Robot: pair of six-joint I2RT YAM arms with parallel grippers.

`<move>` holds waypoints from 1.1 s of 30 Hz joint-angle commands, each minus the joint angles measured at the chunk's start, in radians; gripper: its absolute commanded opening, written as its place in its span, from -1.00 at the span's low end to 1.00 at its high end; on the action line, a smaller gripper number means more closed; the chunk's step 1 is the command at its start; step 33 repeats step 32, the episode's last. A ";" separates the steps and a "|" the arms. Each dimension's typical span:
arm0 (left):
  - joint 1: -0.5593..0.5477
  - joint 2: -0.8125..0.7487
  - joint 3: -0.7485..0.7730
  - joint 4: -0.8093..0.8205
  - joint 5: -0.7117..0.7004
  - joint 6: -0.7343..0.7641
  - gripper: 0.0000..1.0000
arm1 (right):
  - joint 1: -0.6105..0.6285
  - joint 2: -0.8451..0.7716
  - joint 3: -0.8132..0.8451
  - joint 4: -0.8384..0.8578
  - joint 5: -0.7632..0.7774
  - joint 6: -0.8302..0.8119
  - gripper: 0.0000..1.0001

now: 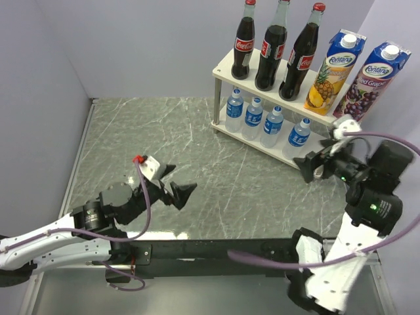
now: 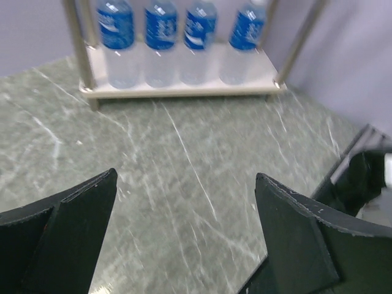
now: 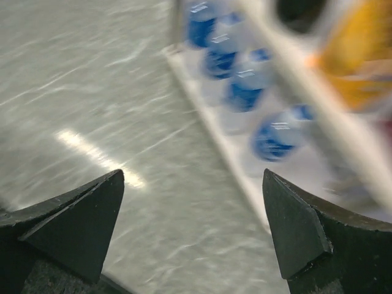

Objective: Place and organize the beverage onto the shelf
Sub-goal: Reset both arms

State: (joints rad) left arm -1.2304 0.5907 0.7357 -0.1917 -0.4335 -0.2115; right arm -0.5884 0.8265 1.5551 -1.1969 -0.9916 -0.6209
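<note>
Our left gripper (image 1: pixel 177 184), at 8 o'clock, and right gripper (image 1: pixel 317 161), at 3, gape wide, empty. Colas (image 1: pixel 270 49) and cartons (image 1: pixel 331 72) top the shelf (image 1: pixel 226 64) at 1. The waters (image 1: pixel 262 121) stand below, blurred in our right wrist view.

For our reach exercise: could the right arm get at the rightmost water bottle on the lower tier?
Probably yes. The right gripper is open and higher up and well short of that water bottle, with nothing between them. The shelf roofs the bottle, so a sideways approach seems needed.
</note>
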 commanded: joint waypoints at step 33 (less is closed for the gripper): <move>0.798 0.113 -0.038 0.005 0.228 -0.040 0.99 | 1.259 -0.061 -0.842 1.183 1.225 0.566 0.97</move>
